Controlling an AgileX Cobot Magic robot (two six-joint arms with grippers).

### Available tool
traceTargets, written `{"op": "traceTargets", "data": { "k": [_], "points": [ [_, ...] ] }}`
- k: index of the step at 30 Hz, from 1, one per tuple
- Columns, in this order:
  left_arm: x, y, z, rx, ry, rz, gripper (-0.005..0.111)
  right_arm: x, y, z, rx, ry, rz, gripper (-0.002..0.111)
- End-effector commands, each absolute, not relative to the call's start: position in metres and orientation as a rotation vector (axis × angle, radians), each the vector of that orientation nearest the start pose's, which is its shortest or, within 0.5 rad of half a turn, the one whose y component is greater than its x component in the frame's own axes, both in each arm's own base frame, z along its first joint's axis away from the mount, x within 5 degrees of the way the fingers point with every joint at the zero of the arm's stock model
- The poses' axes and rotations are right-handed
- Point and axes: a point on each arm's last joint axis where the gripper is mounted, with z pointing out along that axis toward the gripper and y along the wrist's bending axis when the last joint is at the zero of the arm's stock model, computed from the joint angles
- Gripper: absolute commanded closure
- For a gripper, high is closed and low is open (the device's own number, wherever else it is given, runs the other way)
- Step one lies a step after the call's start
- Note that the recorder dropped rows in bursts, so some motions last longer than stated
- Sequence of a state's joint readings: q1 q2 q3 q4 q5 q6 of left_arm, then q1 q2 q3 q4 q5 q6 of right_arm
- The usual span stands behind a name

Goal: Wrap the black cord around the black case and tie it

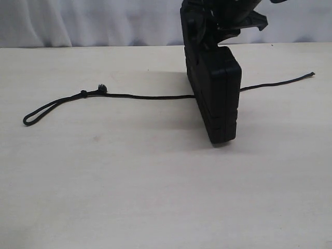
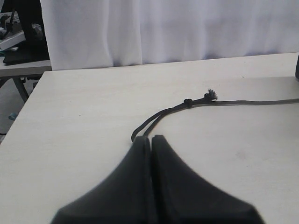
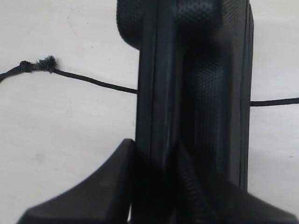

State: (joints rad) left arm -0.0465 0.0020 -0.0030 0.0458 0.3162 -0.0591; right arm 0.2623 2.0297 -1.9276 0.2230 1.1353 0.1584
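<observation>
The black case (image 1: 218,98) stands upright on one narrow edge on the table, right of centre. My right gripper (image 1: 210,41) comes down from above and is shut on its upper end. In the right wrist view the gripper (image 3: 154,161) has one finger on each side of the ribbed case (image 3: 201,70). The black cord (image 1: 145,96) lies straight across the table and passes under the case. Its knotted loop with a frayed tuft (image 1: 102,88) lies at the left, its plain end (image 1: 311,74) at the right. My left gripper (image 2: 152,138) is shut and empty, just short of the cord's loop (image 2: 154,119).
A white curtain (image 1: 104,21) hangs behind the table's far edge. The left wrist view shows the table's left edge (image 2: 23,107) and another bench with equipment (image 2: 18,42) beyond it.
</observation>
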Motion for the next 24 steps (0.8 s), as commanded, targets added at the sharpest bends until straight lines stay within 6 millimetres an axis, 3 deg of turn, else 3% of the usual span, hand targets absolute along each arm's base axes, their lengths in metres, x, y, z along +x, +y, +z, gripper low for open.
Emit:
{"op": "traceTargets", "data": {
  "k": [1, 12, 21, 24],
  "points": [
    [0.054, -0.001, 0.185, 0.009, 1.793, -0.04, 0.107, 0.427, 0.121, 0.274, -0.081, 2.876, 0.255, 0.104],
    [0.054, -0.001, 0.185, 0.009, 1.793, -0.04, 0.107, 0.431, 0.104, 0.274, -0.144, 2.841, -0.031, 0.104],
    [0.054, -0.001, 0.185, 0.009, 1.793, -0.04, 0.107, 0.431, 0.105, 0.274, -0.198, 2.837, -0.045, 0.104],
    [0.056, -0.001, 0.193, 0.051, 1.705, 0.0, 0.107, 0.43, 0.107, 0.273, -0.205, 2.842, -0.011, 0.104]
  ]
}}
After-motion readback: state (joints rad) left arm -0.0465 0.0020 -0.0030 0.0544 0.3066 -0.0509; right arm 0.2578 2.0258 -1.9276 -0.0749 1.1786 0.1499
